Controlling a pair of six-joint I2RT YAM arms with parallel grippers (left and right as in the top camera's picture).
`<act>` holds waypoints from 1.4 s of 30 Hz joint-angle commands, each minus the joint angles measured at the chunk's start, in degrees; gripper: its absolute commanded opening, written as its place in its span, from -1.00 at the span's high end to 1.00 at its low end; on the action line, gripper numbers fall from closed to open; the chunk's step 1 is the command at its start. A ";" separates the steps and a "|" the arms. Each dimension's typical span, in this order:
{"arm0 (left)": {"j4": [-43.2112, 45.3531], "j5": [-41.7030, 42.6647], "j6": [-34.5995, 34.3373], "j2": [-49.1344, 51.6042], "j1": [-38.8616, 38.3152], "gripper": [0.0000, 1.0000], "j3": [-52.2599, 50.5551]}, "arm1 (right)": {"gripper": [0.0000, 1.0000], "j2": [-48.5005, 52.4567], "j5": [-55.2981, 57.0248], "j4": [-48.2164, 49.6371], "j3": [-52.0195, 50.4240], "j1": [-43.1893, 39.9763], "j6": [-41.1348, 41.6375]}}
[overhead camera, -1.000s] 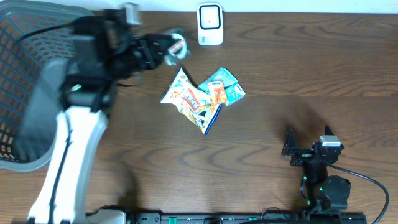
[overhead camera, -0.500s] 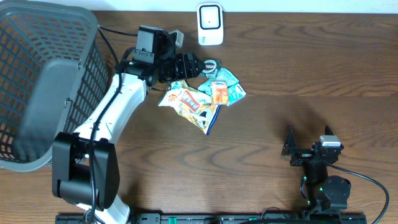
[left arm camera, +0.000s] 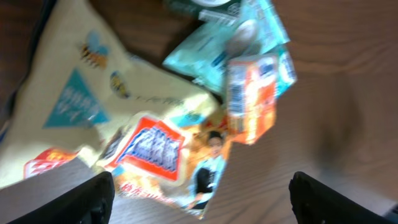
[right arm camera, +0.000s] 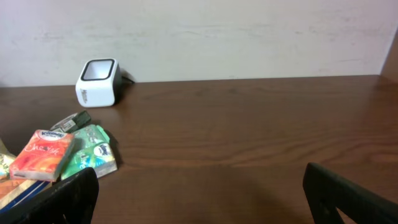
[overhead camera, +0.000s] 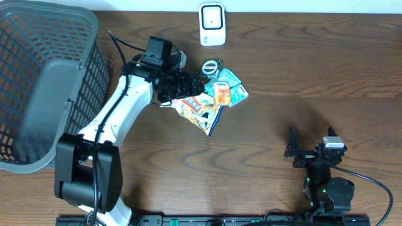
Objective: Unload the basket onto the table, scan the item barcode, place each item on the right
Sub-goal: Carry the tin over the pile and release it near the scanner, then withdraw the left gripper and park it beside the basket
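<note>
One scanner [overhead camera: 212, 25], one basket [overhead camera: 93, 59], one yellow snack bag [overhead camera: 198, 110]

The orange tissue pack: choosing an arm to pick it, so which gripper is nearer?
Left. The left gripper is close beside the orange tissue pack; the right gripper rests far off.

Right of the snack pile [overhead camera: 206, 100] the table [overhead camera: 314, 69] lies open; left of it, the left arm [overhead camera: 119, 116] and basket [overhead camera: 89, 59] block passage.
</note>
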 commanded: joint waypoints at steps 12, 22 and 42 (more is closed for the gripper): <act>-9.35 -35.89 1.20 0.04 0.04 -0.95 -0.17 | -0.99 -0.07 0.07 -0.24 -0.09 -0.17 0.15; -9.40 -35.87 1.20 0.04 0.04 -0.96 -0.17 | -0.98 -0.07 0.07 -0.24 -0.09 -0.17 0.17; -11.56 -38.56 1.22 0.04 7.04 -0.96 -0.17 | -0.98 -0.07 0.07 -0.24 -0.09 -0.17 0.17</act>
